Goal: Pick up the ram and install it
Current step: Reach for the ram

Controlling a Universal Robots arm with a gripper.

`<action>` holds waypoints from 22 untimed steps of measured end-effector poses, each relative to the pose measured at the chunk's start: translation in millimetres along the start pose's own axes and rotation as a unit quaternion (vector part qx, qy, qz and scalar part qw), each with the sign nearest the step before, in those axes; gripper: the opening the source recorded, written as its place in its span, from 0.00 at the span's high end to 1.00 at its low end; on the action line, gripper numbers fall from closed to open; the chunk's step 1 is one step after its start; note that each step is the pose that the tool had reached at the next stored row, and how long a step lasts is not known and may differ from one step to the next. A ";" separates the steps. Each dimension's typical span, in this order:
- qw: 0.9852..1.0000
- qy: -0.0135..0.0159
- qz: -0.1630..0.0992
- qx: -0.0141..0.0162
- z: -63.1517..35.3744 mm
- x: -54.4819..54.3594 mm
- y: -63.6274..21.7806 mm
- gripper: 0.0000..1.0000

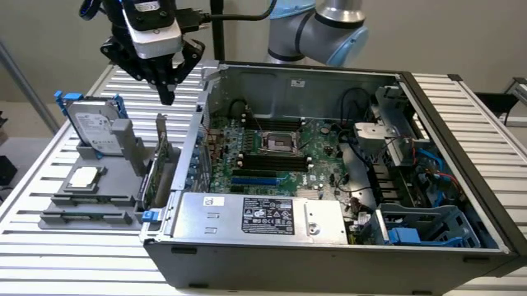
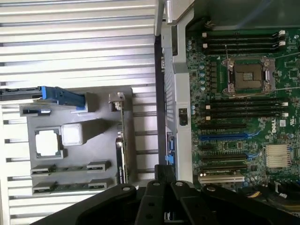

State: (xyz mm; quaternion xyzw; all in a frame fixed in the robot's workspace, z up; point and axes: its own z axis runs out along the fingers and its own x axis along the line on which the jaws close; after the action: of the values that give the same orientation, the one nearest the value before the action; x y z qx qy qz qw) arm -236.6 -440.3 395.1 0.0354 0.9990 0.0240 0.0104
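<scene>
Slatted worktop (image 1: pixel 49 259) carries an open computer case (image 1: pixel 329 246) and, at the exterior view's left, a grey holder (image 1: pixel 132 151). The hand (image 1: pixel 166 96) hangs over the holder's far end, clenched and empty. The ram (image 2: pixel 70 169) sits edge-up at the holder's near end, well apart from the hand, long axis crosswise

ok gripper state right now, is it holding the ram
Gripper: shut, holding nothing, above the holder. The ram lies in the holder.
</scene>
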 end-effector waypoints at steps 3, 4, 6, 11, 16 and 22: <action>1.000 0.000 0.000 0.000 -0.4 13.0 -3.7 0.89; 1.000 0.000 0.000 0.000 -0.5 17.8 -5.0 0.89; 1.000 0.000 0.000 0.000 -0.6 26.7 -7.0 0.89; 1.000 0.000 0.000 0.000 -0.8 49.0 -11.0 0.89; 1.000 0.000 0.000 0.000 0.0 71.3 -14.3 0.89; 1.000 0.002 0.000 0.000 2.8 95.3 -17.9 0.89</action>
State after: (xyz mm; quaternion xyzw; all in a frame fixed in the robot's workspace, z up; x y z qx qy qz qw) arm -332.8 -451.2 389.6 0.0354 0.9991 0.0239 0.0084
